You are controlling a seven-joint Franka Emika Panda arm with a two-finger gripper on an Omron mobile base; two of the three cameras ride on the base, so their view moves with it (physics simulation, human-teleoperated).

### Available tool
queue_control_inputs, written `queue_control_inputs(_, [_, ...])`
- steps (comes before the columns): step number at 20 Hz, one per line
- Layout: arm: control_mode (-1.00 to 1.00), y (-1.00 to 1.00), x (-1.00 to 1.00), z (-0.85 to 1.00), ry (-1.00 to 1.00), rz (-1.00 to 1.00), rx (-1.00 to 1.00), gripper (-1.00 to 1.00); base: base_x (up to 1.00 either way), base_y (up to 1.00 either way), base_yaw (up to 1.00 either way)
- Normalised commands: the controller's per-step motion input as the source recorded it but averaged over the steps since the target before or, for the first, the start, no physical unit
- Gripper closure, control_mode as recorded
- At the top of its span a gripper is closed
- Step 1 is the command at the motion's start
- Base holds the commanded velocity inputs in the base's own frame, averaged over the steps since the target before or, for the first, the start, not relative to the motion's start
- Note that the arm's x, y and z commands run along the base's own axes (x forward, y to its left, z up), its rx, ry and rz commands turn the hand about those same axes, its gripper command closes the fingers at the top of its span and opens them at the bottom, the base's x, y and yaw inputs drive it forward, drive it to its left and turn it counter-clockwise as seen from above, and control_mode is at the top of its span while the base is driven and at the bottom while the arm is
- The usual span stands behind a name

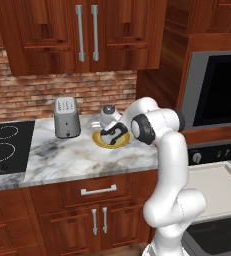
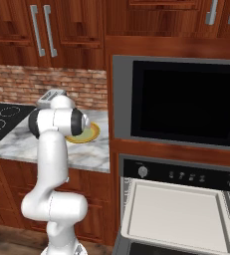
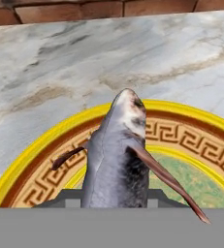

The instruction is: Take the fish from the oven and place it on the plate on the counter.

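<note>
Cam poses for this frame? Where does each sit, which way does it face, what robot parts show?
Left base view: behind-left, facing counter; white arm, end effector over plate.
Right base view: behind-right, facing open oven; arm at left.
Hand view: on the hand, looking along the end effector at fish above plate.
Both base views share counter, plate, toaster.

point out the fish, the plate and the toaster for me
fish (image 3: 116,164): hand view, on its grey body between the fins.
plate (image 3: 31,160): hand view, on the yellow rim at left.
toaster (image 1: 66,118): left base view, on its steel front face.
</note>
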Motion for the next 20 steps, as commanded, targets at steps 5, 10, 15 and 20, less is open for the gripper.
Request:
queue_control_inputs(5, [-1.0, -0.02, 0.0, -0.41, 0.01, 0.0, -0.03, 1.0, 0.0, 0.0, 0.0])
queue_control_inputs(10, [-1.0, -0.01, 0.02, -0.2, 0.0, 0.0, 0.0, 1.0, 0.0, 0.0, 0.0])
queue_control_inputs(15, [-1.0, -0.09, -0.03, -0.05, 0.0, 0.0, 0.0, -1.0, 0.0, 0.0, 0.0])
queue_control_inputs(20, [-1.0, -0.25, -0.2, 0.01, 0.01, -0.04, 0.0, -1.0, 0.0, 0.0, 0.0])
